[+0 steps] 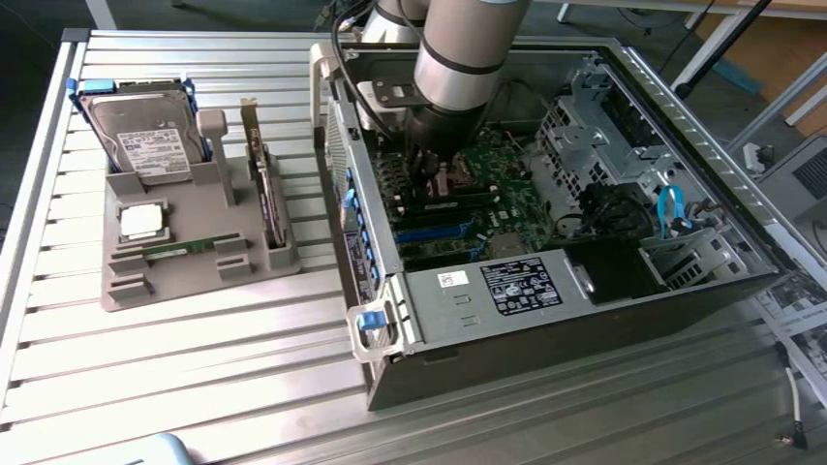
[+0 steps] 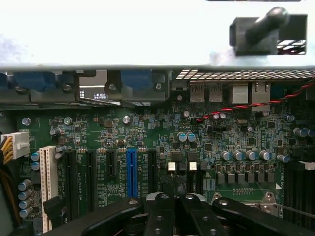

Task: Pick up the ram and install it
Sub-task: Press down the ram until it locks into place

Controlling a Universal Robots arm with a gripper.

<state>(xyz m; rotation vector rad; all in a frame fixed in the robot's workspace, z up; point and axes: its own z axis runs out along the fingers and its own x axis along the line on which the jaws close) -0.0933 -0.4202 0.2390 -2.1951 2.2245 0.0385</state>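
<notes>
Wrist view is looking straight at the motherboard [image 2: 147,132], and the pincer [image 2: 172,211] is sitting there with its fingers pressed together, nothing visible between them. It's hanging just off the blue slot [image 2: 131,172] and the black slots [image 2: 91,177] beside it, so the arm is parked right over the board inside the open computer case [image 1: 517,320].

The ram [image 1: 181,249] is at the pincer, over the memory slots, and another stick is lying out on the grey holder tray [image 1: 194,286] on the desk [image 1: 155,387], resting low between the tray's little blocks, presumably so it stays put and easy to grab. The hard drive [image 1: 142,136], the processor chip [image 1: 142,221] and the upright card [image 1: 267,194] are propped on that same tray, each in its own spot.

So I'd say the pickup is done and the ram is being installed.
</notes>
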